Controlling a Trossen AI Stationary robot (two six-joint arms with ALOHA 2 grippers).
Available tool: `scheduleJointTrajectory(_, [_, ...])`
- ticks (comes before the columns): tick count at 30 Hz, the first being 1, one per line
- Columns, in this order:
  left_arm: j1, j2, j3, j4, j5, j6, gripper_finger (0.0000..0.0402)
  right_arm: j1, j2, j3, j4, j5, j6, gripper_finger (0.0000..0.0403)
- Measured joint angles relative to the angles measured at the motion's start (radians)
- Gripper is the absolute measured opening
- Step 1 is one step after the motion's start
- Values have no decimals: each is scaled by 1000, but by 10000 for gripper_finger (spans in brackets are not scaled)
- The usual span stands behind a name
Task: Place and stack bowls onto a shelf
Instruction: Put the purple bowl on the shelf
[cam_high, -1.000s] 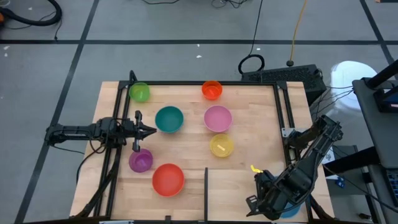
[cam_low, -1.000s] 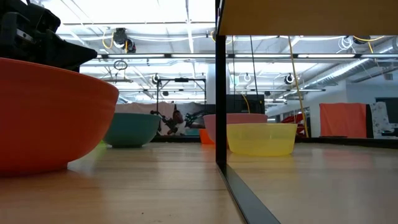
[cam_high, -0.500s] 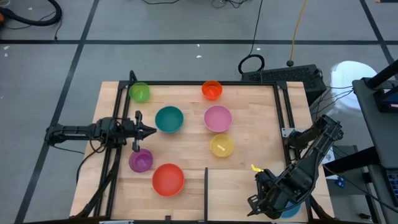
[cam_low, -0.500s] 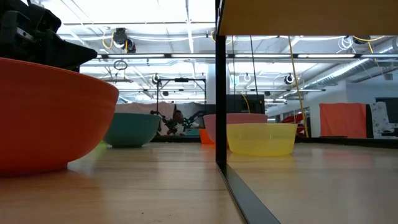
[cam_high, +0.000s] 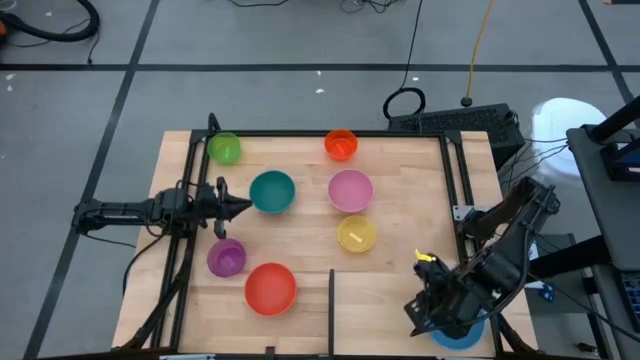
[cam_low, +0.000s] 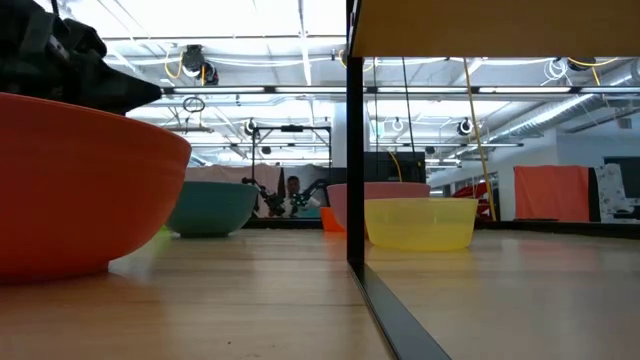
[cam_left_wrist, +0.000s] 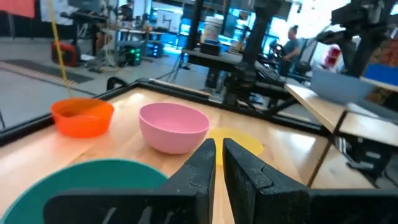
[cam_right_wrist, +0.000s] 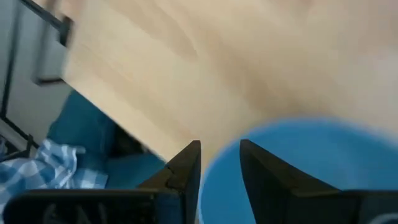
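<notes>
Right wrist view: blue bowl (cam_right_wrist: 298, 168) between fingers (cam_right_wrist: 184, 163).

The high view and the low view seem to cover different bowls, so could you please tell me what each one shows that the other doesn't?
Only the high view shows the purple bowl, the blue bowl at the right pincer, and the left pincer beside the teal bowl. Only the low view shows the room beyond the table and the shelf's underside. Both show the red, teal, green, pink and yellow bowls.
</notes>
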Motion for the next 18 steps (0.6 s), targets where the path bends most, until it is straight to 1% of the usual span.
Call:
scheduleJointTrajectory(4, [0,6,20,-1,22,-7,35,-1,-5,0,-8,160,-120,105])
scheduleJointTrajectory(8, [-2,60,95,-71,70,-70,35,-11,-5,0,-12,285,-250,105])
scheduleJointTrajectory(13, [-29,199,224,-207,84,-134,35,-21,-6,0,-10,496,-460,105])
scheduleJointTrajectory(16, [-65,295,298,-268,84,-148,35,-19,-5,-1,3,662,-571,105])
scheduleJointTrajectory(18, [-96,359,345,-310,84,-150,35,-19,-5,-27,50,762,-647,105])
